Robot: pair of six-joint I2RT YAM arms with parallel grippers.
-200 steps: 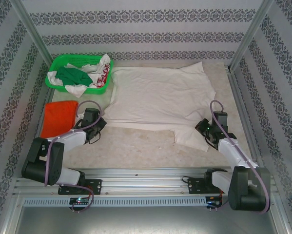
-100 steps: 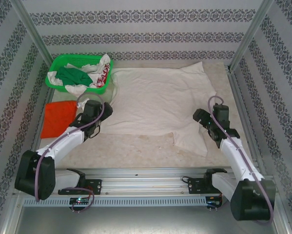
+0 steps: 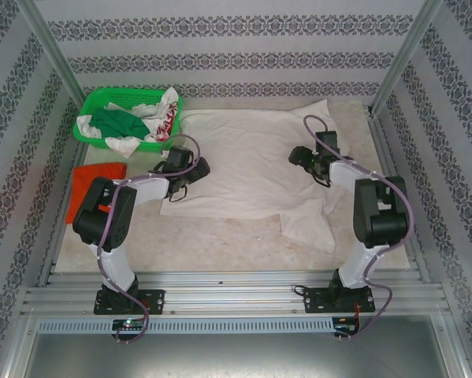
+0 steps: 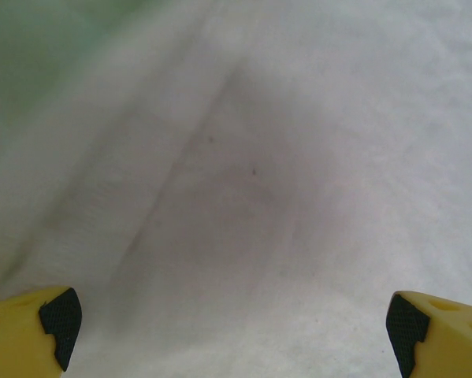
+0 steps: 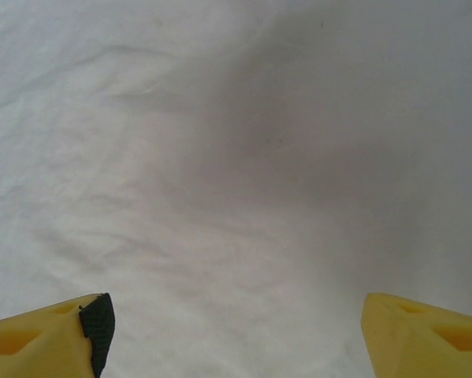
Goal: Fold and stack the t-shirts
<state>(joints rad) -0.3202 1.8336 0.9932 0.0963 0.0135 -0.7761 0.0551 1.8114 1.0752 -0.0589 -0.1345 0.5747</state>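
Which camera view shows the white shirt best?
The top external view: the whole white shirt lies spread on the table there, with its outline and a sleeve visible. Both wrist views give close, blurry patches of its cloth.

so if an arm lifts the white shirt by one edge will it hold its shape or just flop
Likely flops: the white t-shirt lies spread flat with soft wrinkles, so a lifted edge should drape and sag. Probably light, being thin cloth. Pushed, it would probably bunch, like the ridge in the left wrist view.
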